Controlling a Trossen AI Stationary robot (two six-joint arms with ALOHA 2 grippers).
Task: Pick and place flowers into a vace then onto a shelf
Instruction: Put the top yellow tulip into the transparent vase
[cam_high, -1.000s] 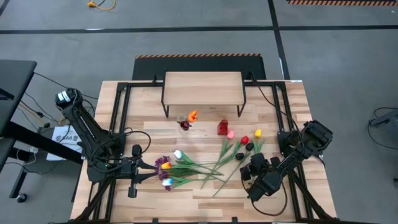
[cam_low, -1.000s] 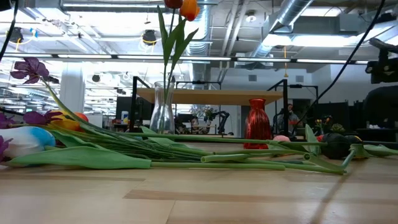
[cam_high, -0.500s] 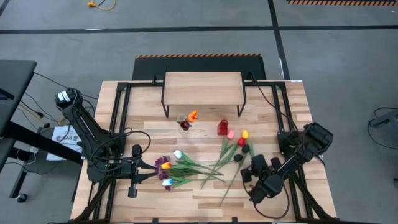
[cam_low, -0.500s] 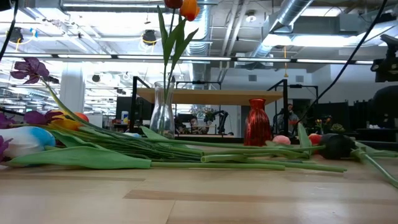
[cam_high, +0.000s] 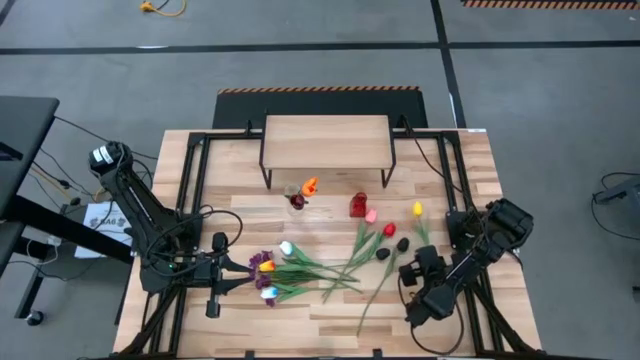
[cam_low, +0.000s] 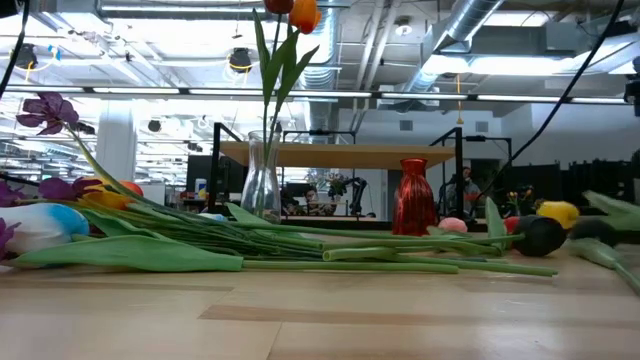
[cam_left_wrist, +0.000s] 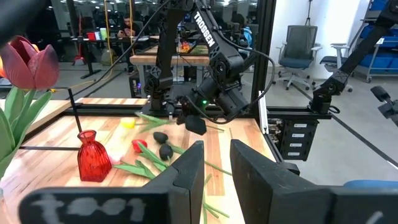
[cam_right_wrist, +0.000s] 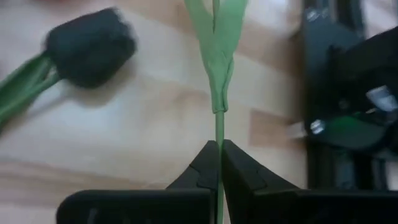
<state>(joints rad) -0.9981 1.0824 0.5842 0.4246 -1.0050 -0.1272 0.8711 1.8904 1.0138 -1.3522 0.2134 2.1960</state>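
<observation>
Flowers (cam_high: 300, 268) lay mostly in a loose heap on the worktop (cam_high: 470, 170), their stems crossing near its middle, with a purple sprig (cam_low: 45, 108) and white, yellow and orange heads at the left end. One yellow tulip (cam_high: 417, 209) was held by the right gripper (cam_right_wrist: 217, 163), whose fingers were pinched shut on its thin green stem; the yellow head sat near the right side of the worktop, just beyond two dark heads (cam_high: 402, 243). A clear glass vase (cam_low: 261, 176) stood in front of the shelf (cam_high: 326, 140) with a red and an orange tulip upright in it, and a small red vase (cam_low: 412, 196) stood beside it. The left gripper (cam_high: 212, 302) rested at the front left of the worktop, its fingers (cam_left_wrist: 189, 171) slightly apart and holding nothing.
</observation>
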